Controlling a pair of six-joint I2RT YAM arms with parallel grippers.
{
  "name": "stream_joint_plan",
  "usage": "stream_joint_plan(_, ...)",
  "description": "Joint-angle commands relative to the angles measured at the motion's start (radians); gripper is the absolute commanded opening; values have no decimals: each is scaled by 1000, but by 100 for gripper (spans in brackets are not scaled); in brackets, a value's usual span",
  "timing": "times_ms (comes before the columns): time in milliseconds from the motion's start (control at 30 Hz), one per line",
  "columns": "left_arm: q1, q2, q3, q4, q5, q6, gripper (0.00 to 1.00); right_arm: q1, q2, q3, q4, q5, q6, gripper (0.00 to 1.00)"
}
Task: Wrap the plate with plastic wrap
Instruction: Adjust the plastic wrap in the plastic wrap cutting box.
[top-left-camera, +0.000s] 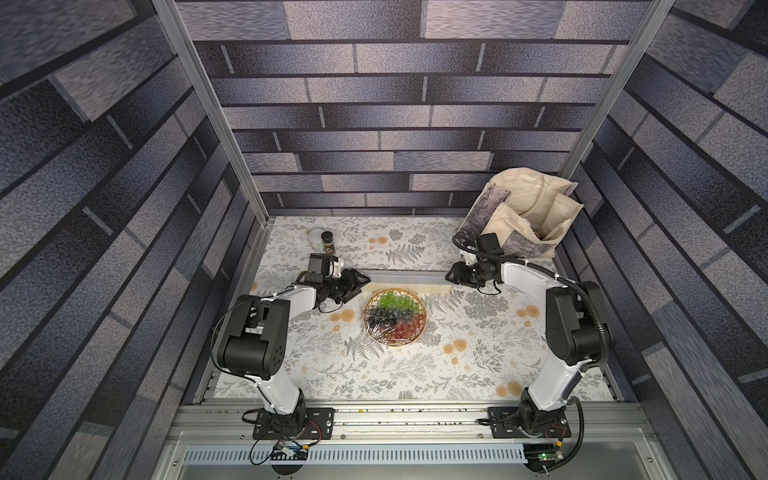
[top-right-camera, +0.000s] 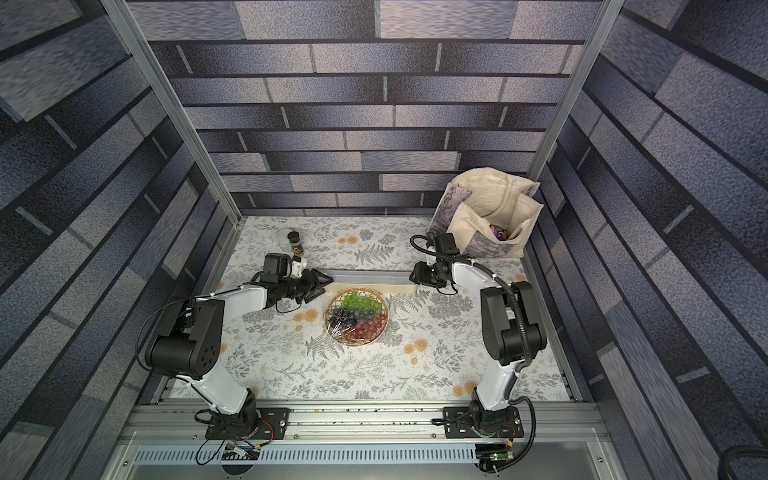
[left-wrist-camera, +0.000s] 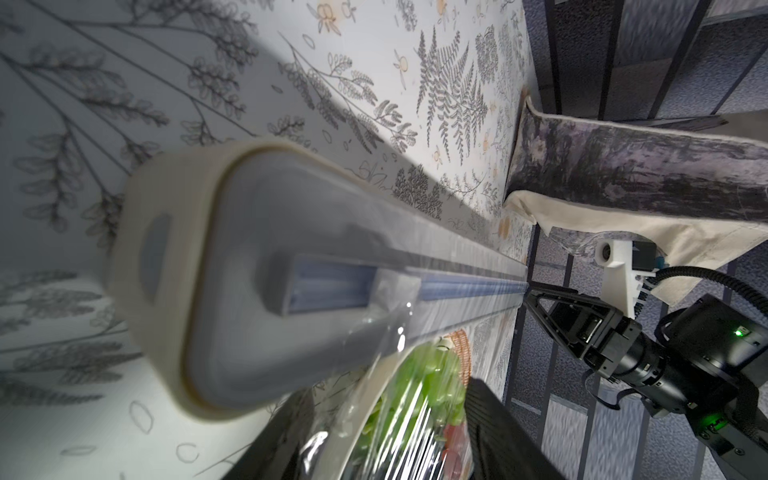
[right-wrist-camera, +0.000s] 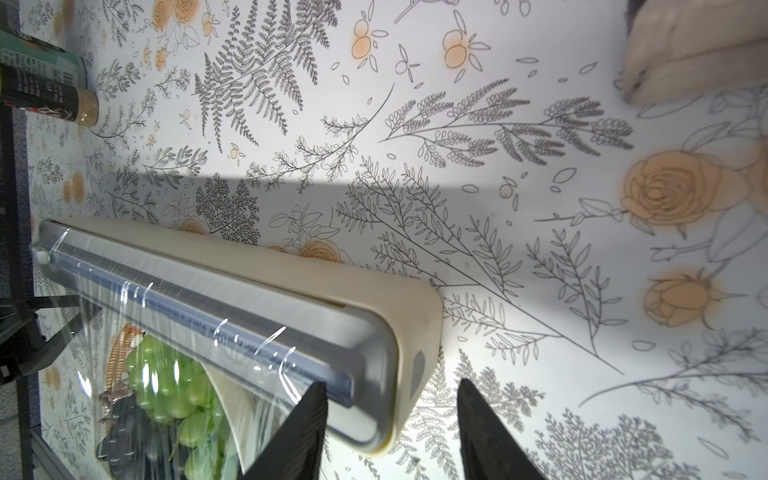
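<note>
The plate (top-left-camera: 395, 316) of green, black and red grapes sits mid-table in both top views. Behind it lies the long cream box (top-left-camera: 407, 277) with a grey slotted top. Plastic wrap (right-wrist-camera: 124, 332) runs from the box's slot down over the grapes and glints on them. My left gripper (top-left-camera: 360, 283) is at the box's left end, open; in the left wrist view its fingers (left-wrist-camera: 498, 432) stand wide apart, with the plastic wrap (left-wrist-camera: 374, 349) and the plate's edge between them. My right gripper (right-wrist-camera: 392, 436) is open astride the box's right end (right-wrist-camera: 411, 374), one finger clear of it.
A dark spice jar (top-left-camera: 328, 243) and a small white jar (top-left-camera: 316, 237) stand at the back left. A beige cloth bag (top-left-camera: 528, 212) fills the back right corner, just behind my right arm. An aluminium rail (top-left-camera: 395, 411) borders the front.
</note>
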Motion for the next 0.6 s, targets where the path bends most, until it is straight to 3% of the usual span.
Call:
stream_joint_plan(0, -5, -46, 38, 13, 20, 29, 57, -16, 17, -4, -19, 29, -14, 52)
stream_joint_plan(367, -19, -39, 108, -47, 16, 80, 43, -19, 18, -5, -24, 22, -19, 52)
stream_joint_plan(567, -32, -30, 141, -80, -4, 113, 44, -20, 21, -10, -24, 19, -23, 52)
